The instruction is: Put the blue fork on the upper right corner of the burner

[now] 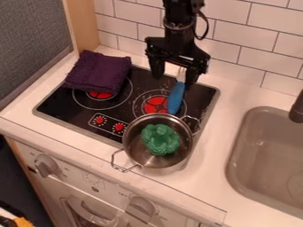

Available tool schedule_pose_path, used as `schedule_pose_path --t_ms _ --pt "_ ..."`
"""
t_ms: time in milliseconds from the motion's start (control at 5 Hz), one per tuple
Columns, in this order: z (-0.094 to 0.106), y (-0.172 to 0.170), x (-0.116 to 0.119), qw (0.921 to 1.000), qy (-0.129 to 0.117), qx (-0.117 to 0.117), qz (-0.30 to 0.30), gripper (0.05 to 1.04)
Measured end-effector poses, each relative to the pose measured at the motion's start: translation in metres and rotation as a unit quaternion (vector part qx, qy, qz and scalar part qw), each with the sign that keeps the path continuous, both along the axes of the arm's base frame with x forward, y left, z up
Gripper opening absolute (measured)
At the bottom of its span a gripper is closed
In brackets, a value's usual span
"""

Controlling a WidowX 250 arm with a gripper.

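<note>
The blue fork (176, 98) lies toward the burner's (56, 105) upper right corner, tines toward the back edge. The gripper (173, 81) hangs over its tine end, fingers spread apart. A steel pot (130, 150) holding green broccoli (160, 139) overlaps the front edge; a folded purple cloth (99, 72) covers the upper left corner.

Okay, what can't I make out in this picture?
Camera view:
- floor of the pot: partly behind the green broccoli
- whatever's under the purple cloth: covered
- sink, faucet: cut off, right edge
- whether blue fork touches end effector: slanted angle
</note>
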State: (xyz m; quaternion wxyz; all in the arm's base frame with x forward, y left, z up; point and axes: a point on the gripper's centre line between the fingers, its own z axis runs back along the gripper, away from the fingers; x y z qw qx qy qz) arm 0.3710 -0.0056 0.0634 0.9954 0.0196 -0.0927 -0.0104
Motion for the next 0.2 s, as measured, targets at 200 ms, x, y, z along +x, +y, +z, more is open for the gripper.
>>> schedule_pose_path --t_ms 200 --pt "0.0024 0.0045 -0.0038 0.9998 0.008 -0.018 0.002 0.999"
